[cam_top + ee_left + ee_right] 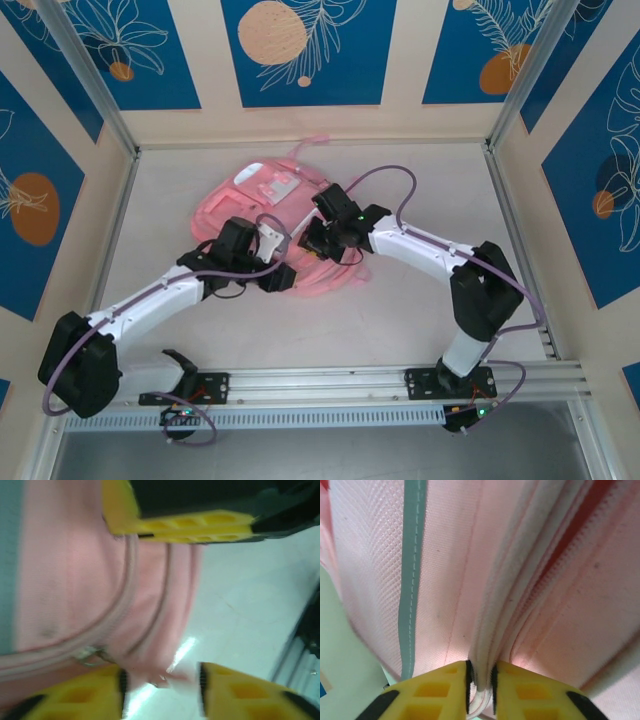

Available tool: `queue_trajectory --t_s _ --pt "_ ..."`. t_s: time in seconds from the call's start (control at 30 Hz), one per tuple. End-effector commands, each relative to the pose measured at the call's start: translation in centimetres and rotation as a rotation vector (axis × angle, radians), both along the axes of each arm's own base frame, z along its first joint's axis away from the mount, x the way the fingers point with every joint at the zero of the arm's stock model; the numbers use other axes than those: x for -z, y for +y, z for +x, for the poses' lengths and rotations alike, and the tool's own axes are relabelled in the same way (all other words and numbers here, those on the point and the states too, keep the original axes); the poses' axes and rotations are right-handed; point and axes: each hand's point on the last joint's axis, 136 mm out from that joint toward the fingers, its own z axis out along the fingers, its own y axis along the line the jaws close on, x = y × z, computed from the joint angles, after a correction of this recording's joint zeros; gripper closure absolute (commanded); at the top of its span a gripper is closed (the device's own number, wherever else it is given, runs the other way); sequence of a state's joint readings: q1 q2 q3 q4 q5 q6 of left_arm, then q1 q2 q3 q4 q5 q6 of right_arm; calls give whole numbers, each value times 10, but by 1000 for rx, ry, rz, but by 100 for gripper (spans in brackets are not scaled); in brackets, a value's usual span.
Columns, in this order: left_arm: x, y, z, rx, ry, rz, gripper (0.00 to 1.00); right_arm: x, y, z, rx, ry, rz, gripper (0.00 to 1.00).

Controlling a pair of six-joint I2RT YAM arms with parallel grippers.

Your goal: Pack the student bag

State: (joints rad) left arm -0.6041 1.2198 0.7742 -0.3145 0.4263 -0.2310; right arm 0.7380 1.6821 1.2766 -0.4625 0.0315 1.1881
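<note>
On counter point(400, 320), pinched zip ridge point(485, 625) of student bag point(222, 210) in right hand point(480, 682); held left hand point(162, 695) parted, empty, at near edge.

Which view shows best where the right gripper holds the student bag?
The right wrist view: the right gripper is shut on a raised seam of the student bag, sharp and close. In the top external view the arms cover that spot. The left wrist view shows blurred pink fabric.
</note>
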Motion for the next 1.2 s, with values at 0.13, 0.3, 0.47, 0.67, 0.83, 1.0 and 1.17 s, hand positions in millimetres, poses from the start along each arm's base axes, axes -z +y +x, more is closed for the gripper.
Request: queue_trajectory --t_s 0.13,0.3,0.47,0.67,0.83,1.0,1.17 --pt "-32 17 -5 -149 68 -52 35 -17 -45 -21 -86 -154 -165 61" --pt "-34 59 10 -387 125 -29 31 -22 -44 -46 -244 -260 -327 54" --pt "-40 92 25 -579 153 -43 30 -23 -6 -58 -405 -378 -412 48" --pt "-36 109 36 -710 197 -77 31 -14 34 -59 -510 -433 -432 45" --pt "-43 96 49 -725 226 -185 31 0 41 -51 -510 -425 -451 50" --pt "-38 79 63 -707 293 -260 36 7 46 -44 -515 -435 -456 59" --pt "-26 71 74 -723 348 -280 37 10 48 -41 -523 -445 -464 74"
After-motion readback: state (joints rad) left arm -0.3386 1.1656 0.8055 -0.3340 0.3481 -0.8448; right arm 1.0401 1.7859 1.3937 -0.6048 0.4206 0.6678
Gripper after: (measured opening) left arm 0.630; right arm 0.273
